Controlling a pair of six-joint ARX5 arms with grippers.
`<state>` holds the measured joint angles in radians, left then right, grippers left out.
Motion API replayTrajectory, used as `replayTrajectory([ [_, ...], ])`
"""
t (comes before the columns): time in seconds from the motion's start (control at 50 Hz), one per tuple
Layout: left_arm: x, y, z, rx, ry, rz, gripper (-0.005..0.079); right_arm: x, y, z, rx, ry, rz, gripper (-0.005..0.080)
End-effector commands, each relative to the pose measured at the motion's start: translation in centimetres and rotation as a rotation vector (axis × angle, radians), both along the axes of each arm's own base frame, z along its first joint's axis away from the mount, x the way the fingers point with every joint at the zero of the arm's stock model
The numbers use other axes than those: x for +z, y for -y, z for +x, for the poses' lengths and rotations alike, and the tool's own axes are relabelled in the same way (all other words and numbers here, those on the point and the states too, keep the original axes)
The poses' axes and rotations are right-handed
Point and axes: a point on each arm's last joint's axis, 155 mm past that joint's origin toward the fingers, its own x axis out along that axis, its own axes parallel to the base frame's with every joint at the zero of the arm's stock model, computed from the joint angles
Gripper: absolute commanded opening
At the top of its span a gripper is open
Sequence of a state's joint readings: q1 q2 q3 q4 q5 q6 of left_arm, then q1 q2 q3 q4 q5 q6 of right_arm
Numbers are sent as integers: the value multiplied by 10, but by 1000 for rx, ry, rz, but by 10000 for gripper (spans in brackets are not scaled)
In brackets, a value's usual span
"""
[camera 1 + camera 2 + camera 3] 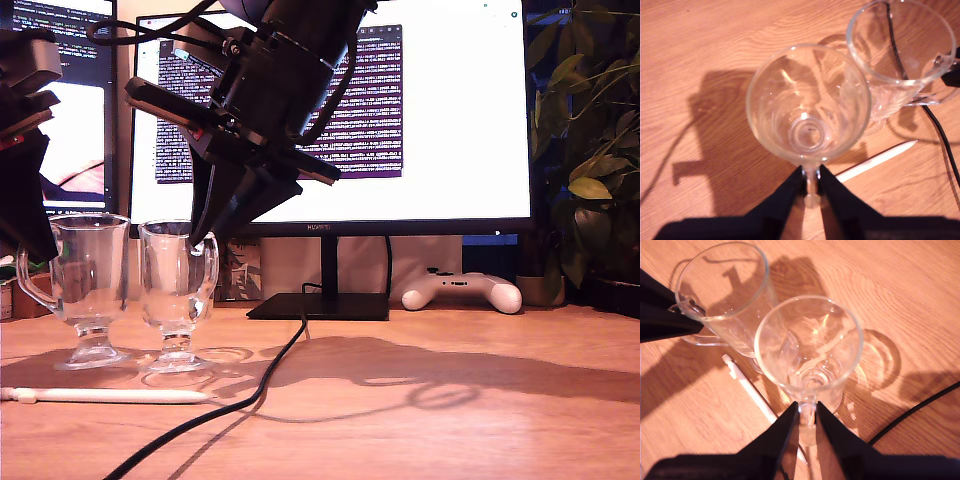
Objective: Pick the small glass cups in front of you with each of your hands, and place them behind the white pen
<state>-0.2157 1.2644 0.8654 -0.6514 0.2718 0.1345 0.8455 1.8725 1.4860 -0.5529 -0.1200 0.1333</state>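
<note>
Exterior view: two clear glass mugs with short stems, round feet and looped handles stand side by side on a wooden table (480, 400), toward this view's left. The first mug (88, 285) sits nearer that edge; the second mug (177, 290) is just beside it. A slim white pen (105, 396) lies flat in front of them, nearer the camera, so both mugs already stand behind it. A black cable (255, 395) runs past, and a white game controller (462, 291) rests by the monitor (330, 110). Black arms reach down to each mug.

First wrist view: my first gripper (811, 182) pinches the rim of the first mug (807, 102) between its closed-in fingers (790, 192), one inside the wall, one outside.

Second wrist view: my second gripper (807, 417) pinches the rim of the second mug (807, 342) the same way, fingers (785, 432) pressed onto the glass.

My judgement: the glass is rigid, smooth, breakable and fairly heavy for a rim pinch, so it could slip or swing. The mugs stand close enough to knock together.
</note>
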Motion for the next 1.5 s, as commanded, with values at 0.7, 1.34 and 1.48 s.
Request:
replayTrajectory([
  [0.7, -6, 3, -6, -8, -29, -10, 205, -6, -4, -15, 39, -66, 6, 205],
  [1.34, 20, 1, -13, -9, 41, -29, 206, 46, 16, -17, 18, -18, 56, 200],
  [1.48, 40, 0, -16, -7, 109, -41, 179, 49, 30, -16, -2, -31, 39, 70],
])
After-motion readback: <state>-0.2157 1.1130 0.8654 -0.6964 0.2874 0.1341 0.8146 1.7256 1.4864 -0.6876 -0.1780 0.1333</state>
